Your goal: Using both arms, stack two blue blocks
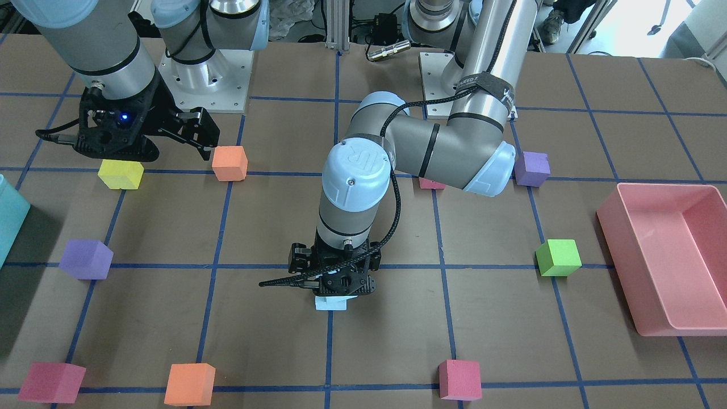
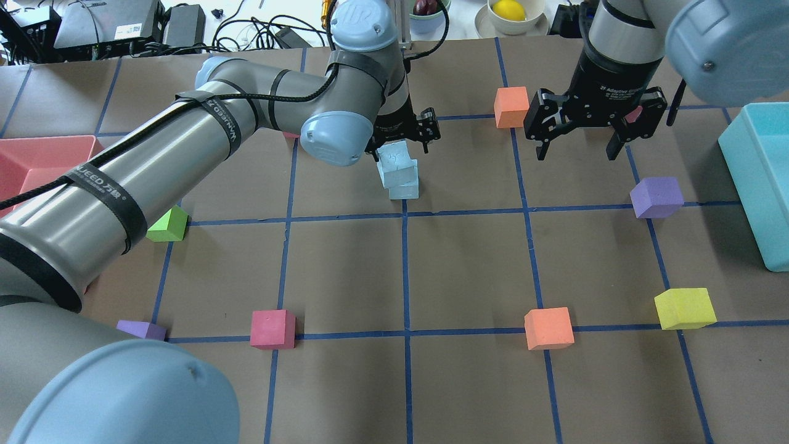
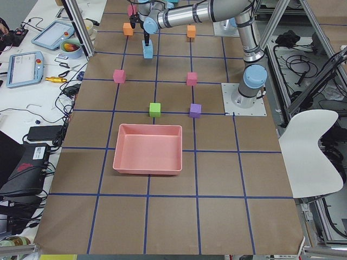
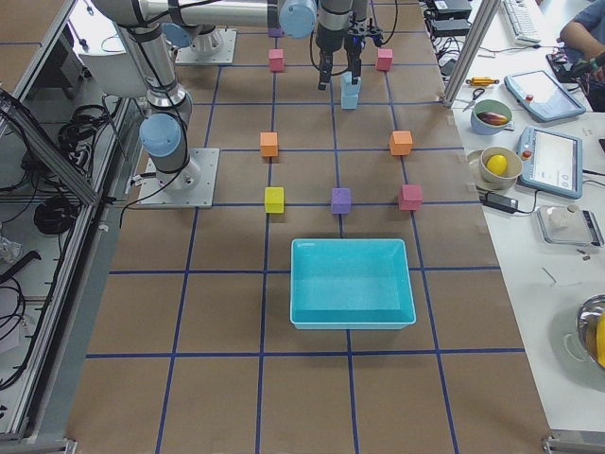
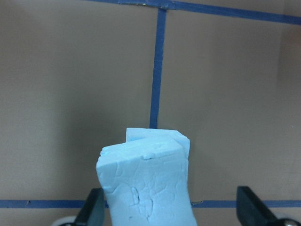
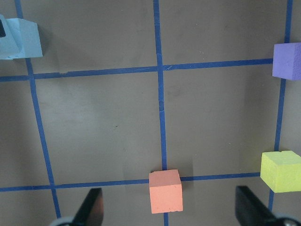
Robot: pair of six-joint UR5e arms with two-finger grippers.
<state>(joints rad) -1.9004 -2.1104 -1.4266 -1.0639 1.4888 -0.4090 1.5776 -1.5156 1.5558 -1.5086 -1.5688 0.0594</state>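
My left hand (image 2: 399, 148), spread around the upper blue block (image 2: 397, 163) sitting skewed on the lower blue block (image 2: 404, 190), could knock it off if a finger drags.

The upper pale sky-blue foam cube (image 2: 396, 161) sits skewed on the lower pale sky-blue foam cube (image 2: 405, 189) on the brown blue-taped tabletop (image 2: 345, 271). The left black two-finger hand (image 2: 400, 150) straddles the upper one, fingers spread.

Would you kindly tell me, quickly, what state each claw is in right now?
Left claw: open, with the upper pale sky-blue foam cube between its fingers, unclamped.
Right claw: open, holding nothing.
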